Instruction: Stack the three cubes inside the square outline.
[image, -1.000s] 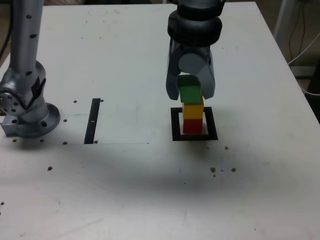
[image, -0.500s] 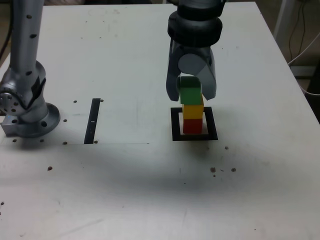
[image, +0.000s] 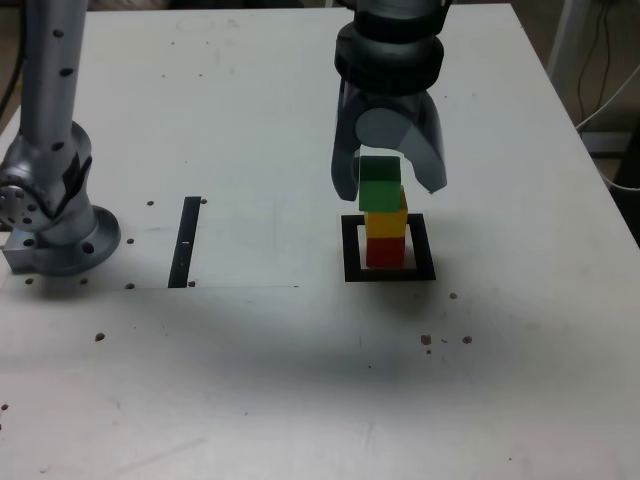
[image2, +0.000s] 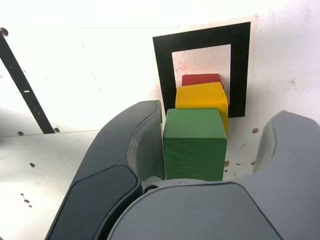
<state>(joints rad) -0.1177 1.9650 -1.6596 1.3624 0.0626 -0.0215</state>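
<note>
Between the spread jaws of the gripper, the green cube sits as the top block of the stack. The jaws stand wide apart; one finger is close beside a side face of the green cube, and the other is clear of it, so the block is not gripped. Whether the closer finger touches the cube cannot be determined. The cube's lower edge, in the wrist view, is cut off by the gripper body.

Beneath the green cube lies the yellow cube, its top partly covered and its position slightly out of line with the green one. Lowest is the red cube, mostly hidden by the yellow in the wrist view; the exterior view shows its front face. It appears to rest wholly on the white centre of the square outline, though its rear edge is masked. Part of the outline's border is concealed behind the stack and finger in the wrist view.

Farther from the gripper, toward the exterior view's left, a narrow black strip lies on the speckled white table. Beyond the strip stands a grey column, cropped by the frame's top, by a rounded base.
</note>
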